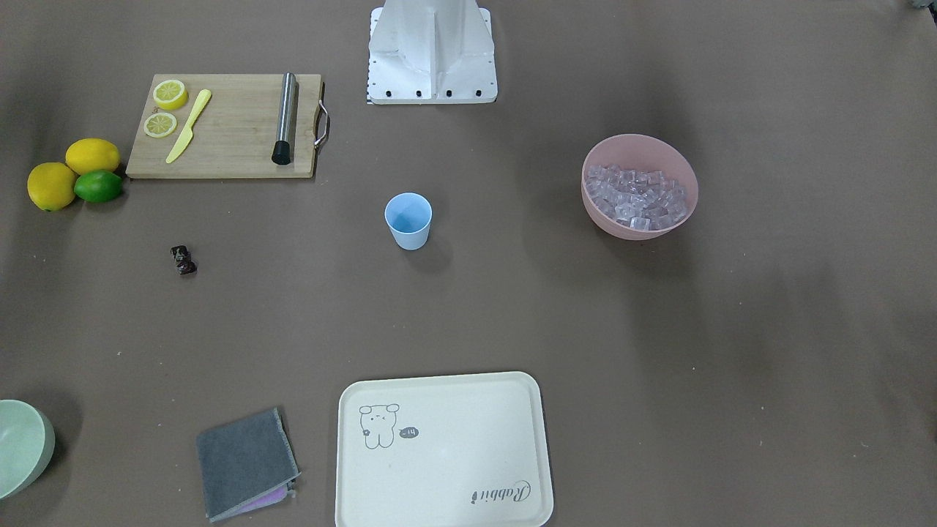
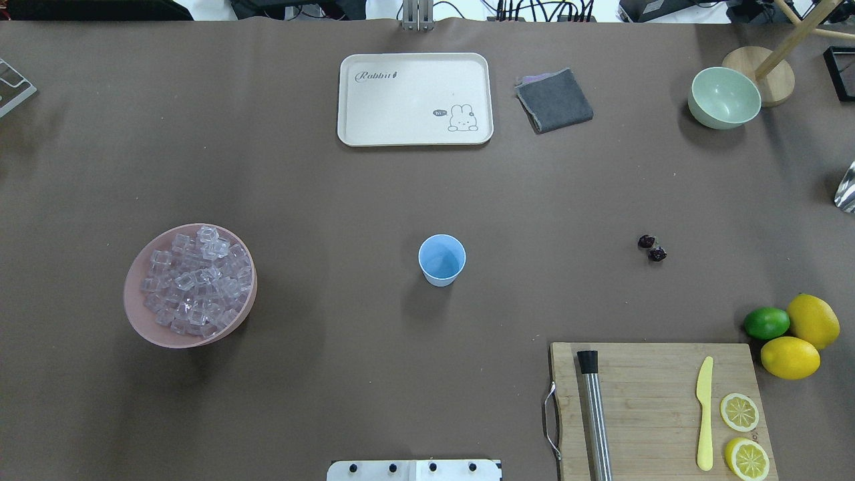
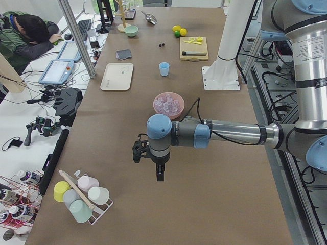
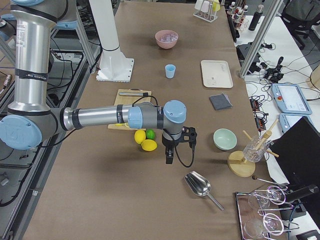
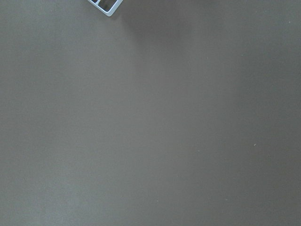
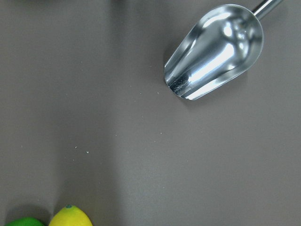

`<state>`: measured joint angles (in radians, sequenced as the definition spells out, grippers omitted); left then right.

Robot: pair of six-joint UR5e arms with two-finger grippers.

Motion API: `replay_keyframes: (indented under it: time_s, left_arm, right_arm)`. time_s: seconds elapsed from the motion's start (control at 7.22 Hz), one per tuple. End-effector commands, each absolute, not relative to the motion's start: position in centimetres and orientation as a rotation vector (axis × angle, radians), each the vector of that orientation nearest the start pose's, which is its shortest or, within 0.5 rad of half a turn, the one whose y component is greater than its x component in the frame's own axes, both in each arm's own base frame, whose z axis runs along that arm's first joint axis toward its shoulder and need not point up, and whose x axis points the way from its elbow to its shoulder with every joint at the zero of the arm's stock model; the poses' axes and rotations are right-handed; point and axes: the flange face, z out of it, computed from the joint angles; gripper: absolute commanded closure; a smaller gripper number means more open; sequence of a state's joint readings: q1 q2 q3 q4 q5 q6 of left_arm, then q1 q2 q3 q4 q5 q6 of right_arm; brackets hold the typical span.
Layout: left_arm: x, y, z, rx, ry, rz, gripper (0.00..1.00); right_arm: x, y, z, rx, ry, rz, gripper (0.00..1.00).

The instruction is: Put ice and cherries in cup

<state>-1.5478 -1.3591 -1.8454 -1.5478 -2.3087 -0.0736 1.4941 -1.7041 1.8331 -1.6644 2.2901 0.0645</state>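
Matt brown covering dulls the tabletop (image 1: 659,329), while a mirror-polished silver metal scoop (image 6: 214,52) gleams near the right hand (image 4: 169,159). Clear glassy ice cubes (image 1: 635,197) glint in a matt pink plastic bowl (image 1: 644,154). The light blue plastic cup (image 1: 408,219) looks smooth, the two dark maroon cherries (image 1: 183,260) glossy, the pale wooden cutting board (image 1: 234,124) grained.

Even, diffuse overhead light covers the brown table (image 1: 468,315). Soft, faint shadows lie beside the cup (image 1: 408,219) and pink bowl (image 1: 638,140). The metal scoop (image 6: 214,52) shows bright glare. The views are sharp, the left wrist view dimmer.
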Motion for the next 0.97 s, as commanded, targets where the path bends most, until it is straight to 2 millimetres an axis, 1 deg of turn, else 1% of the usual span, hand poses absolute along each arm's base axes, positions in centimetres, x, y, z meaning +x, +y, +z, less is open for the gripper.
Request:
replay_keyframes:
  time_s: [0.0,0.42,0.55,0.69,0.83]
  left_arm:
    - [-5.7,-40.6,62.4,0.001,0.739,-0.034,0.01]
    - [-5.6,-40.6,62.3,0.002,0.739,-0.032,0.01]
    - [-5.6,-40.6,62.2,0.003,0.739,-0.032,0.01]
    - [-5.6,-40.8,62.2,0.006,0.739,-0.03,0.01]
    - [-5.6,-40.9,62.0,0.034,0.74,-0.02,0.01]
  right_arm:
    - [3.5,-43.9,60.6,-0.015,-0.714,-0.031,0.0]
    - [3.5,-43.9,60.7,-0.019,-0.714,-0.023,0.0]
    - [3.5,-43.3,61.5,-0.038,-0.708,-0.016,0.0]
    - [3.6,-43.4,61.4,-0.034,-0.7,-0.016,0.0]
    - [3.8,-44.0,60.7,-0.01,-0.673,-0.028,0.0]
